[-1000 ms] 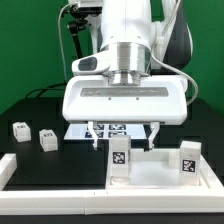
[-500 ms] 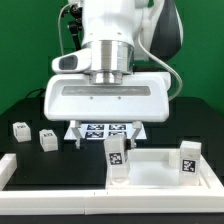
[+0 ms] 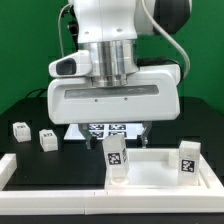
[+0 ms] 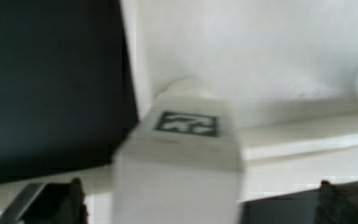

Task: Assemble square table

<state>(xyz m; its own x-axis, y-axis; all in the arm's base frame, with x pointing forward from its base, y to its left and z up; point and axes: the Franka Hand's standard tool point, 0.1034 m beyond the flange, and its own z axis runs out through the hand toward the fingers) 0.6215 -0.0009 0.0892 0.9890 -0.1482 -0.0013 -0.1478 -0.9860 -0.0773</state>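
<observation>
- Judging from the layout, the table looks about half built. Two legs stand upright at corners of the top [image 3: 155, 172]: the left leg [image 3: 118, 160] and the right leg [image 3: 187, 161] in the exterior view. Whether either is seated fully home I can't tell.
- The loose legs [image 3: 20, 130] [image 3: 47, 138] sit on the worktop [image 3: 60, 165], well apart from the top, toward the exterior view's left. They look like the work left to do.
- The claw [image 4: 197, 203] hangs over the left leg, spread wide and gripping nothing. In the wrist view one dark fingertip [image 4: 51, 205] shows on each side of the leg, with clear gaps between them and it.
- The top lies low toward the exterior view's right, tucked against the rail [image 3: 50, 195].
- Top and legs are smooth, matte white plastic. The top is a shallow square tray with a raised rim. The legs are short, squared blocks with a crisp black-white tag on each face that shows.
- The worktop is flat, dull black, so the white parts stand out sharply. The marker board [image 3: 110, 128] lies thin and flat behind the claw.
</observation>
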